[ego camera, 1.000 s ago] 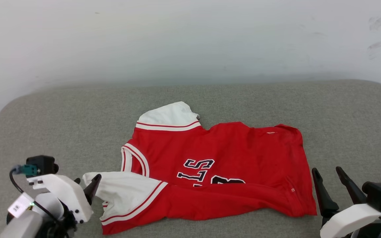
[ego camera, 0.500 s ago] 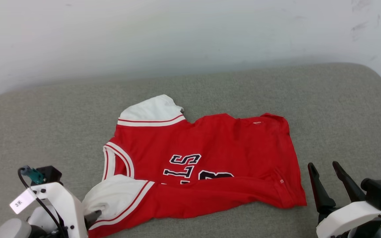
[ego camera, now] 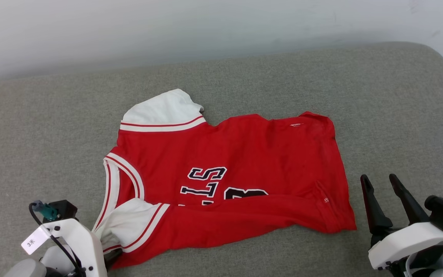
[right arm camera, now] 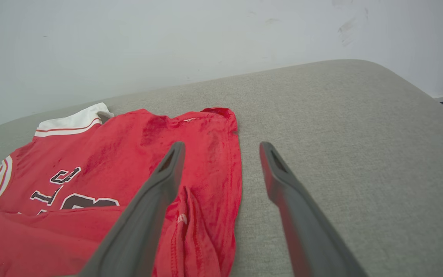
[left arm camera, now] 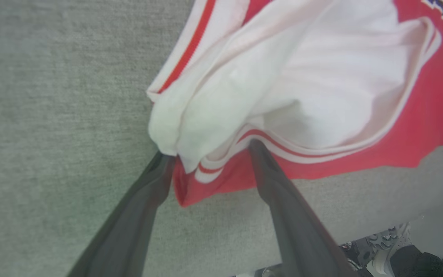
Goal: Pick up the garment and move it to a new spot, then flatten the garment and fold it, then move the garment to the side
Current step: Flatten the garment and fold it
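Observation:
The garment [ego camera: 225, 181], a red jersey with white sleeves and black lettering, lies crumpled on the grey cushion [ego camera: 398, 107], its near part folded over. My left gripper [ego camera: 110, 257] is at the near white sleeve. In the left wrist view that gripper [left arm camera: 210, 152] stands open, its two fingers on either side of the bunched sleeve corner [left arm camera: 190, 134]. My right gripper [ego camera: 385, 190] is open just right of the garment's hem and holds nothing. In the right wrist view its left finger [right arm camera: 160, 184] hangs over the red hem [right arm camera: 206, 161] while the right one is over bare cushion.
A white wall [ego camera: 221, 27] runs behind the cushion. The cushion's front edge [left arm camera: 398, 227] lies close below the near sleeve, with clutter on the floor beyond it. Bare grey cushion stretches to the left [ego camera: 33, 134] and right of the garment.
The head camera has tilted down and turned, shifting the whole picture. My left gripper has come in around the near white sleeve, which is now more bunched. The right gripper stays open.

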Available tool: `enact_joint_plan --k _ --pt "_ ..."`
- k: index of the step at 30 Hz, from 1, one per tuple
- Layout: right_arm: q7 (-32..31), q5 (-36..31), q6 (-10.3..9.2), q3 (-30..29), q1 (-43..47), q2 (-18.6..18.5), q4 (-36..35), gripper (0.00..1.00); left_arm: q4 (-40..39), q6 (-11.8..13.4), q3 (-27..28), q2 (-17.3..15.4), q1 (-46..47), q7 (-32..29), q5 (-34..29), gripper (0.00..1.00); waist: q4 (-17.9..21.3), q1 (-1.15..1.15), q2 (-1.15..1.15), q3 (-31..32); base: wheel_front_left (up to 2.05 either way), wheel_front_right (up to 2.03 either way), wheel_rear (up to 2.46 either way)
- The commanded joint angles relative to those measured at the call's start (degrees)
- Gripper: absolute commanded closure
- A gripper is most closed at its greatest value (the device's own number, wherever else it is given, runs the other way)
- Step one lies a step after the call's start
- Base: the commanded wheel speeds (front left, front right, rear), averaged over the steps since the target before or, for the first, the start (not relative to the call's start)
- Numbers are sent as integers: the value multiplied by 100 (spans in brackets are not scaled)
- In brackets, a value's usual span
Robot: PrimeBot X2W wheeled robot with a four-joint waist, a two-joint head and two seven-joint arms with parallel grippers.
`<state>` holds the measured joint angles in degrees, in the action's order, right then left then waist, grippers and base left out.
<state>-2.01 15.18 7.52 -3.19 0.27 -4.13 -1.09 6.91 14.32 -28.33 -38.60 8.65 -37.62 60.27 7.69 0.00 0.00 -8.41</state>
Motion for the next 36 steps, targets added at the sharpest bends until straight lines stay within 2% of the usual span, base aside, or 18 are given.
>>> enact_joint_plan --k 1,3,7,10,18,22,29,36 --pt "-25 48 -7 -31 -56 10 37 0 119 -102 -174 263 -27 10 44 47 -2 0 0 -38 0 0 0" --pt "-76 123 -7 -58 -78 -38 43 0 139 -196 -202 356 1 98 30 100 -14 0 0 -47 0 0 0" --pt "-275 378 -7 -139 -29 -189 90 0 163 -324 -124 367 25 349 -34 100 -56 0 0 41 0 0 0" --pt "-656 649 -7 -133 67 -422 182 0 4 -344 -29 308 -13 572 -86 100 -107 0 0 154 0 0 0" --pt "-2532 1235 -6 -155 186 -1158 405 0 -755 -107 139 124 -193 915 -283 100 -325 0 0 370 0 0 0" --pt "-3159 1384 -6 37 50 -1343 350 0 -1069 -33 147 76 -179 939 -351 100 -473 0 0 336 0 0 0" --pt "-3573 1435 -6 573 -394 -1335 487 0 -1302 -6 48 165 48 900 -464 100 -645 0 0 30 0 0 0" --pt "-3677 1451 -6 933 -655 -1280 1260 0 -1251 -78 -7 281 268 977 -548 100 -765 0 0 -297 0 0 0"
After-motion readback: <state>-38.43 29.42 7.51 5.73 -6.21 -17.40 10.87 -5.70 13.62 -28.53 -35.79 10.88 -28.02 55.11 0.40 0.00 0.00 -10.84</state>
